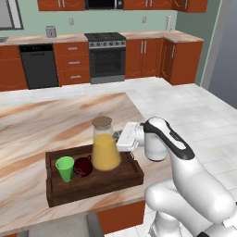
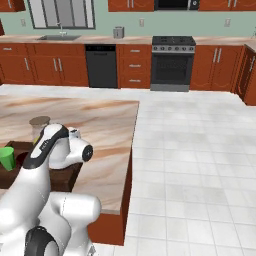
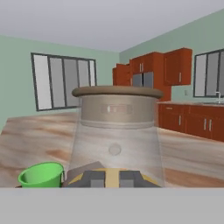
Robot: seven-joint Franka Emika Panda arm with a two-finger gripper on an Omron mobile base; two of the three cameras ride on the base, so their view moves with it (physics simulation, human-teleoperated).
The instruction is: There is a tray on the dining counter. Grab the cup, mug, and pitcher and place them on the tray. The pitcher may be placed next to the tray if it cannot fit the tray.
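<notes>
Two small dark fingertips (image 3: 94, 178) were drawn close together at the foot of the hand view, pressed up against the clear glass pitcher of orange liquid (image 1: 105, 147), and the jaws looked nearly shut, pinched on something thin at its side. I took that to be a handle, though I could not make it out. From the left base view the gripper (image 1: 121, 139) met the pitcher from the right, about level with its shoulder.

The pitcher stood upright on the right half of the dark brown wooden tray with low sides (image 1: 121, 180), its round tan lid (image 1: 102, 122) seated flat. To my eye it would be the awkward one of the three: tall, well filled and so heavy low down, glass and slick, liable to swing or tip if taken high or by one edge. A hold low on the side, kept level, seemed the safest.

Just left of it sat the squat dark red mug (image 1: 83, 166), touching or nearly so, and beside that the bright green tapered cup (image 1: 65, 168), both light, stiff and simple to pinch by the rim. All three rested inside the tray, which lay near the front edge of the beige marbled tabletop (image 1: 46, 125) of the dining counter.
</notes>
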